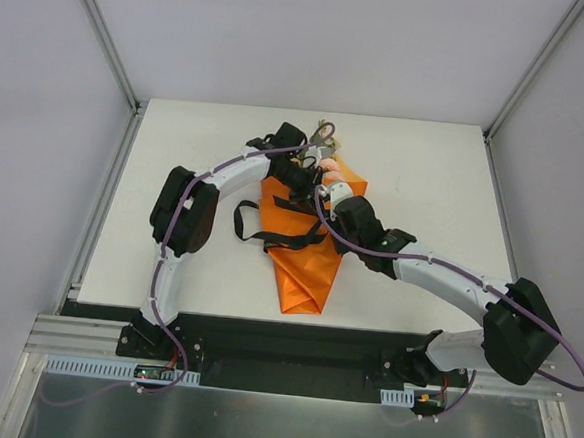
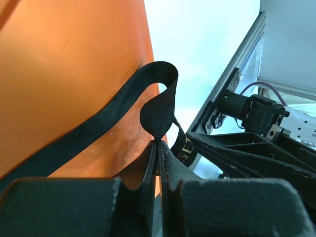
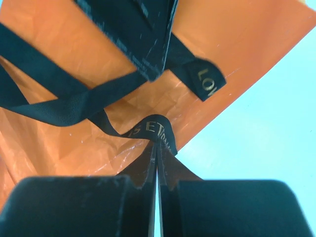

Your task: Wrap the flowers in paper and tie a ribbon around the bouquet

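The bouquet lies on the table as an orange paper (image 1: 305, 265) cone with its tip toward me. The pink flowers (image 1: 328, 163) peek out at its far, wide end. A black ribbon (image 1: 271, 238) with gold lettering lies across the cone and trails off to the left. My left gripper (image 2: 159, 142) is shut on a loop of the ribbon (image 2: 159, 101) beside the paper (image 2: 74, 74). The right gripper (image 3: 157, 144) is shut on another fold of the ribbon (image 3: 153, 127) over the paper (image 3: 237, 54). Both grippers, left (image 1: 303, 176) and right (image 1: 332, 194), sit close together near the cone's wide end.
The white table (image 1: 175, 171) is bounded by metal frame posts at its far corners and grey walls on both sides. The black finger (image 3: 138, 34) of my left gripper crosses the top of the right wrist view. Purple cables run along both arms.
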You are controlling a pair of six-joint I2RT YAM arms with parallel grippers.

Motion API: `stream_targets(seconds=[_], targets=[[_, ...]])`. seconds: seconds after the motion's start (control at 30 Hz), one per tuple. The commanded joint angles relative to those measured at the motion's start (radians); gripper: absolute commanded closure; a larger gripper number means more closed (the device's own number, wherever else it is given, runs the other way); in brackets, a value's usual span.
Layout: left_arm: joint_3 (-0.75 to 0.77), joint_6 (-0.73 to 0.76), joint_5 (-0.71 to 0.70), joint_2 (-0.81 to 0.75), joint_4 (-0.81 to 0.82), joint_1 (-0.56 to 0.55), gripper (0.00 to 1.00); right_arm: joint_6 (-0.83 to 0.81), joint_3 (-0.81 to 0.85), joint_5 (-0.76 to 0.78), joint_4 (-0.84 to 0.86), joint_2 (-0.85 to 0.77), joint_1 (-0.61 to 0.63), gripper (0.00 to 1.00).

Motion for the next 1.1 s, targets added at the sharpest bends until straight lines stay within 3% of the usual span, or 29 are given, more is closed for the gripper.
stream_targets(seconds=[0.0,0.2,0.4,0.63,0.9,1.07], targets=[[0.006,0.050,0.078,0.002,-0.012,-0.034,0.97,0.047,0.009,0.060,0.053,-0.009,-0.001,0.99],[-0.048,0.112,0.169,-0.015,-0.079,-0.043,0.95,0.130,0.012,0.100,0.078,0.007,-0.001,0.99],[-0.051,0.159,0.146,-0.016,-0.165,-0.043,0.90,0.176,-0.005,0.116,0.095,-0.007,-0.001,0.99],[-0.060,0.213,-0.030,-0.110,-0.148,-0.042,0.67,0.231,-0.011,0.064,0.065,-0.015,-0.001,1.00],[-0.190,0.204,-0.176,-0.278,0.062,-0.043,0.54,0.297,-0.017,0.064,-0.030,-0.055,-0.014,0.99],[-0.425,0.251,-0.196,-0.415,0.362,-0.052,0.45,0.320,-0.038,0.034,-0.033,-0.076,-0.038,0.99]])
